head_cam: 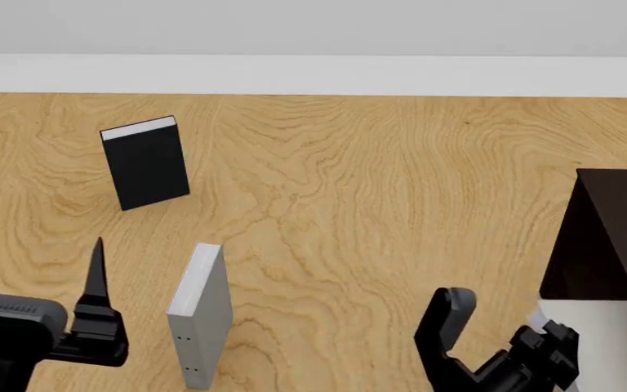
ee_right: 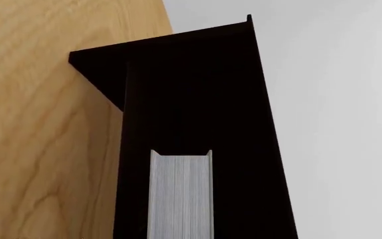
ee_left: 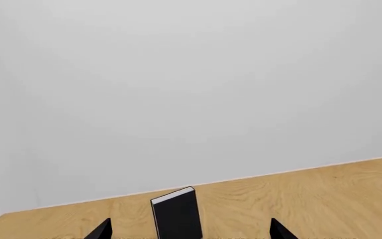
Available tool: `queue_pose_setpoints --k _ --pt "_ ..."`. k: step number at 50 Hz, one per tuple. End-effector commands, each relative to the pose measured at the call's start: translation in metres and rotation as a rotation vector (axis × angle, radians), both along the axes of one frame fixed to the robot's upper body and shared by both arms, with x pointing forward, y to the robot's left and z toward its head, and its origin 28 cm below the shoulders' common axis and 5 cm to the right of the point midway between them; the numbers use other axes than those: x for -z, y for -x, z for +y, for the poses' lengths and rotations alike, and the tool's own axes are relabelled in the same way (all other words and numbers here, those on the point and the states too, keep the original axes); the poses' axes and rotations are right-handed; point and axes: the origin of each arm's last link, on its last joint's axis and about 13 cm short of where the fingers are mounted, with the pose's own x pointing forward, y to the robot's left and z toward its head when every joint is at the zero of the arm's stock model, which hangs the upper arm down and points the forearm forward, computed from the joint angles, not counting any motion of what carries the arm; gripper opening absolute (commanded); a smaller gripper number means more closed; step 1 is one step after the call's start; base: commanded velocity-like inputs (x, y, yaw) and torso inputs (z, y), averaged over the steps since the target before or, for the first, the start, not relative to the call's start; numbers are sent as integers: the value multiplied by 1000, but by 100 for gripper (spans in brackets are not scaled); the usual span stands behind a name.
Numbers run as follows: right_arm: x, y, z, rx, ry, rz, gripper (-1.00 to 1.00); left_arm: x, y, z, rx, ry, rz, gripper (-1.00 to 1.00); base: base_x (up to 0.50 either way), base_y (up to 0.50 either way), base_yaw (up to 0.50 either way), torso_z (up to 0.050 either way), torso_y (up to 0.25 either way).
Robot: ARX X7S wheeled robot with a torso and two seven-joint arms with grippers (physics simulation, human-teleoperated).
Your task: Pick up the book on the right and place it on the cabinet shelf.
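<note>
Near-black wood is swallowing the inside of the cabinet (ee_right: 198,89), so the cabinet shelf is not showing apart from its walls. The book (ee_right: 181,196) is running off the lower frame edge, its white page edges pointing at the cabinet. At the head view's lower right, the right claw (head_cam: 540,349) is gripping it, fingers hard to make out. The left claw (head_cam: 33,257) is hanging spread open at lower left.
</note>
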Motion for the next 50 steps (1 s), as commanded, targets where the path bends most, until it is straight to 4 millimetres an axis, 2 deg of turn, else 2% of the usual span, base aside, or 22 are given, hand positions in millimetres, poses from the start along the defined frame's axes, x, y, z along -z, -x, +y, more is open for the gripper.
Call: queue_pose_setpoints --k 1,9,26,33,40,44,45,50 --pt "-5 -1 -16 -59 174 9 -100 3 -2 -1 1 -10 8 100 0 0 0 0 0" --pt "2 4 -26 -65 158 22 -100 7 -5 -4 1 -26 17 100 0 0 0 0 1" --pt "2 6 -45 -41 160 27 -100 16 -11 -6 -8 -54 40 100 0 0 0 0 1" --pt "3 8 -54 -34 167 25 -100 22 -22 -8 -20 -73 59 100 0 0 0 1 1" --pt "12 16 -60 -24 155 61 -100 25 -27 -13 -6 -95 70 100 0 0 0 0 1" --pt "12 14 -55 -59 143 44 -100 24 -25 -13 -3 -91 67 100 0 0 0 0 3" --pt "11 11 -53 -74 143 38 100 23 -25 -13 -4 -89 67 100 0 0 0 0 0" --pt "9 9 -51 -84 133 31 100 22 -24 -12 -6 -82 65 100 0 0 0 0 0"
